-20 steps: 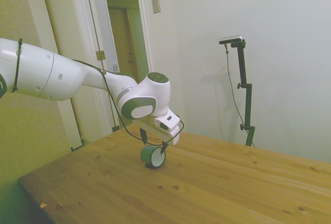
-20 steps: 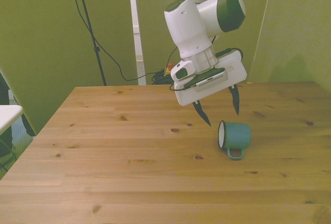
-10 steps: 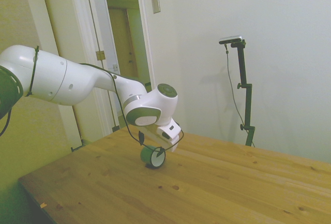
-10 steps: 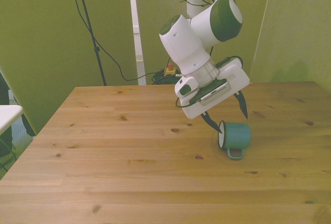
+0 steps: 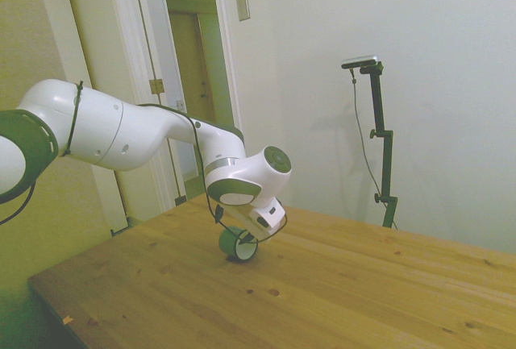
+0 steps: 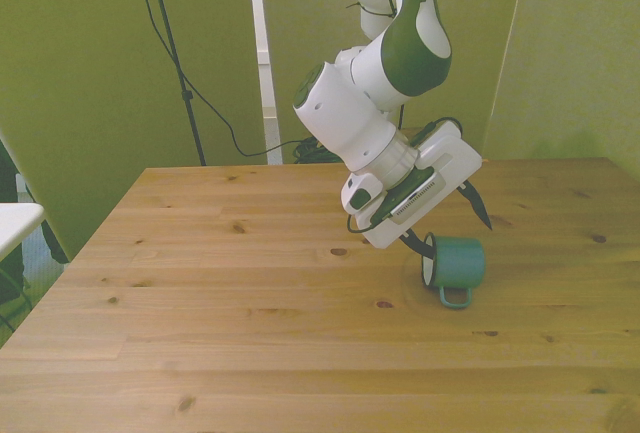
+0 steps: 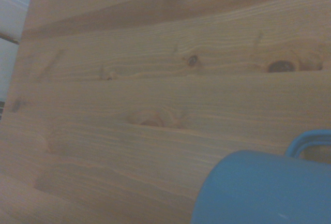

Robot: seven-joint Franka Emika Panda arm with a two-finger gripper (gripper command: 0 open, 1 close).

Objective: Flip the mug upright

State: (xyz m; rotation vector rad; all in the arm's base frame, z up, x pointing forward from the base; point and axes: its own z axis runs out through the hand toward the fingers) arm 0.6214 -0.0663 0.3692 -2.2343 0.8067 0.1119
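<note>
Lying on its side on the wooden tabletop (image 6: pixel 230 293), the teal mug (image 6: pixel 456 261) points its white mouth toward the front view's left, loop handle toward the camera. The tilted gripper (image 6: pixel 447 225) hangs just over it, fingers spread wide, one by the rim.

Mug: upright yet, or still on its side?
On its side. The mug lies on the table, white opening facing the front view's left, handle toward the camera.

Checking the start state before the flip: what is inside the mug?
The mug lies on its side on the table. Its white interior looks empty near the rim; the open gripper's near finger hides part of the opening, and the depths cannot be seen.
</note>
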